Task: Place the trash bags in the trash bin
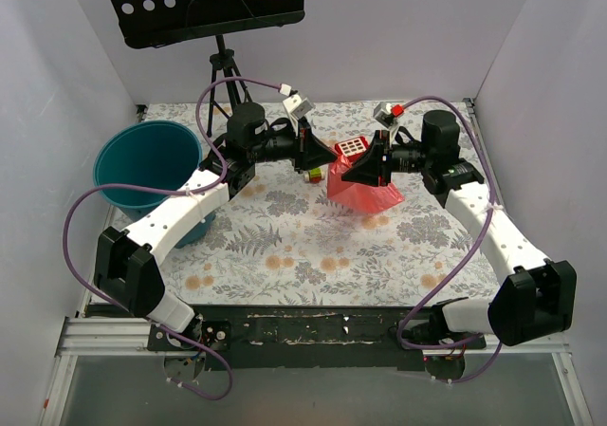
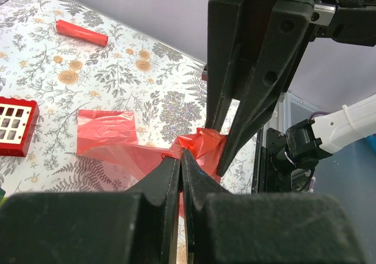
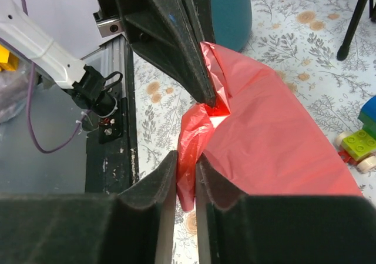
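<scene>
Shows a broad stretch of bare floral bench (image 1: 285,246) just past the two arm bases at the near edge. Finds both arms bent inward, meeting tip to tip at mid-bench. Has the left fingers (image 2: 175,169) pressed shut on a bunched corner of the trash bag (image 1: 365,196). Has the right fingers (image 3: 172,171) drawn narrow around the same crumpled fold just beside them, gripping the film. Leaves the rest of the pink-red film spread below the right wrist, its loose edge trailing onto the cloth. Sets a flat red box with white squares (image 1: 353,147) just behind the bag, and colored toy blocks (image 3: 359,145) near it under the left wrist. Places the trash bin (image 1: 128,146) well apart at the far left, its rim close to the left wall, with the left forearm crossing in front of its near side. Puts a red stick (image 2: 82,33) on the cloth, apart from the bag. Closes at the rear with a tripod music stand (image 1: 209,4) against the back wall and white panels hemming the bench on both sides.
</scene>
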